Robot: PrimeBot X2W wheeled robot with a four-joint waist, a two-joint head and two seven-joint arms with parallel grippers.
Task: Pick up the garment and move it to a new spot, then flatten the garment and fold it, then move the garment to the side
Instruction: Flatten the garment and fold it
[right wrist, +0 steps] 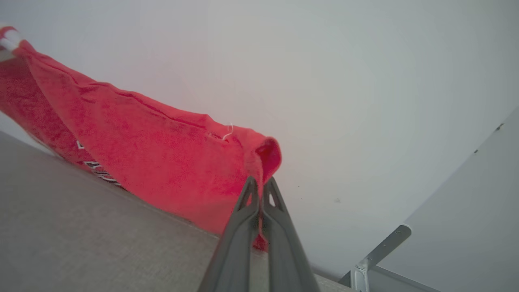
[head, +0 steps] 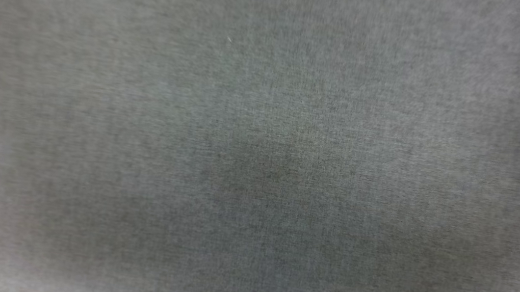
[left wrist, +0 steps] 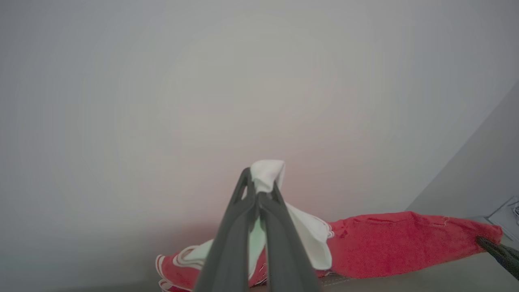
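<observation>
Left gripper [left wrist: 259, 184]: fingers pressed together, pinching the white sleeve of the garment [left wrist: 397, 243]. Right gripper [right wrist: 259, 184]: fingers pinching its red edge. The garment hangs stretched between them, by the grey desk [right wrist: 81, 235]. Black-and-white print is partly hidden and unreadable.

A grey, woven-textured surface [head: 260, 146] looks soft and blurred in the head view. Beyond its far edge rises a plain pale wall [right wrist: 365, 81], evenly lit. A metal bracket [right wrist: 381, 247] meets a grey panel [right wrist: 466, 202] at one side.
</observation>
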